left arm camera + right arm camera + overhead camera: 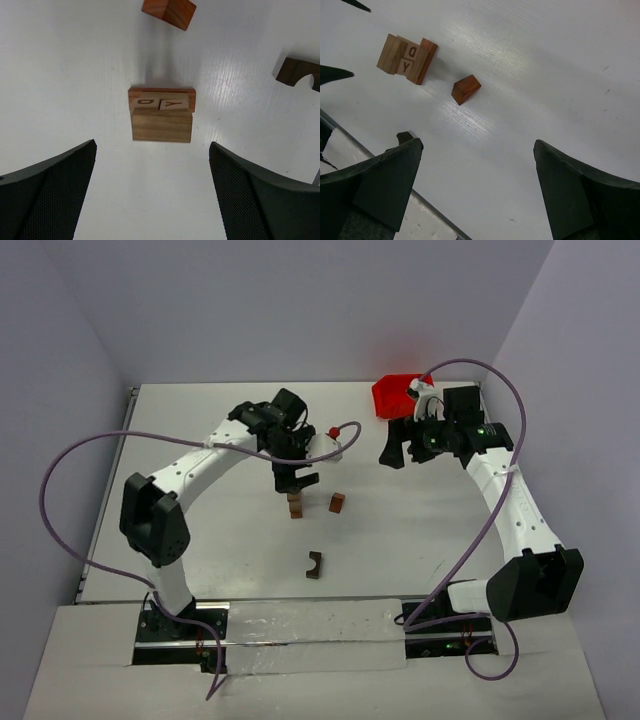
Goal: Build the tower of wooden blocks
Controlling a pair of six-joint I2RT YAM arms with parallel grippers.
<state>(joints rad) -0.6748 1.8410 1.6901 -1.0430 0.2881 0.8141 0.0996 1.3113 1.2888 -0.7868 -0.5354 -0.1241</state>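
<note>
Two arms reach over the white tabletop (200, 540) in the top external view. The left end effector (293, 480) hangs directly above the tower (295, 506), a short narrow stack of small tan and brown wooden blocks near the middle of the tabletop. Whether its tips touch the stack cannot be told from this angle. A reddish-brown wooden cube (338, 503) stands just to the right of the tower. A dark brown wooden block with an arch notch (315, 565) lies nearer the arm bases, apart from both. The right end effector (398, 448) hovers near the red plastic bin (393, 396) at the far right, well apart from the tower, and grips nothing.

From the left wrist, the left end effector (152, 192) stands spread wide, its dark textured fingers (50, 197) on either side of the view and clear of the tower (161, 117). The stack shows a tan block nearest the camera, then two lettered tan cubes, then a reddish-brown slab. The cube (169, 11) and the arch block (297, 74) lie beyond it.

From the right wrist, the right end effector (477, 192) also gapes wide with only bare tabletop between its fingers (590, 197). The tower (407, 59) and the cube (466, 89) sit farther off, apart from each other.
</note>
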